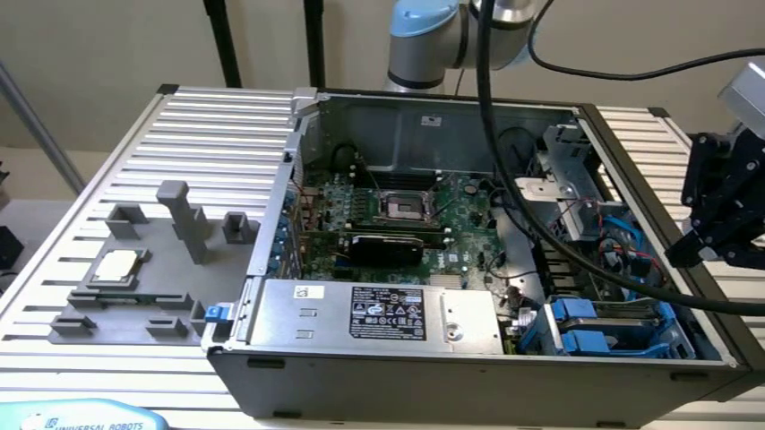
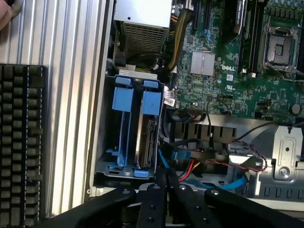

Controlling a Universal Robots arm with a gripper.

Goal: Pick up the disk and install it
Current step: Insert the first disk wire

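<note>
Presently, disk [image 2: 145, 142]: stiff, likely weighty and shock-fragile, seated in drive cage [image 2: 102, 135] (grasp by blue rails [image 2: 151, 102], not bare metal); gripper [image 2: 166, 178] fingers nearly together, likely pinching something thin

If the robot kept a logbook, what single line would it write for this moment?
gripper: nearly shut, likely holding something thin | position: over computer case, near drive cage | disk: sitting in cage between blue rails

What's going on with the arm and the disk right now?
The arm's gripper is nearly shut and most likely holds something thin. It hangs above the open computer case, near the case's side on the exterior view's right. The disk sits on edge in its blue rails inside the drive cage at the case's corner, apart from the gripper.
</note>
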